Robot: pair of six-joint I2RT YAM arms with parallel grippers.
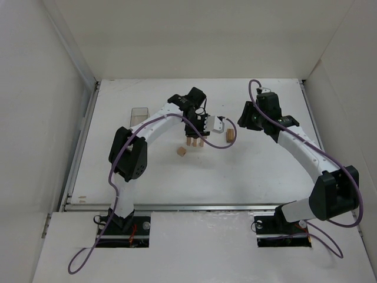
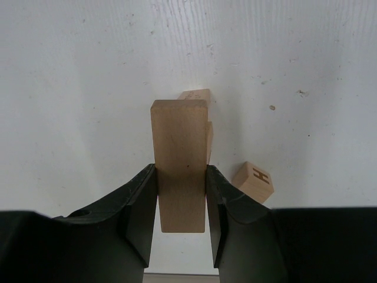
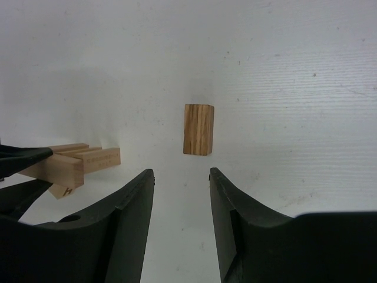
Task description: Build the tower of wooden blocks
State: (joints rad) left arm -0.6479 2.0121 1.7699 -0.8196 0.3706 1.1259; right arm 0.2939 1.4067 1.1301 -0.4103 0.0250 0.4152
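The left hand (image 2: 181,177) pinches a light-tan rectangular wooden plank (image 2: 179,147) by its long sides, jaws narrowly parted, over the tower's upright tan wooden blocks (image 2: 197,95); contact cannot be told. A lettered tan wooden cube (image 2: 253,181) lies nearby on the white desk (image 2: 70,88). The right hand (image 3: 181,177) hangs partly open, empty, near a standing grained wooden block (image 3: 198,129).

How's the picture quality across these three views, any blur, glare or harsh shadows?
Top view: even bright light, table nearly washed out, no harsh shadows. Left wrist: plank in the left claw sharp, claw very dark. Right wrist: block crisp, grain visible, picture's left dimmer.
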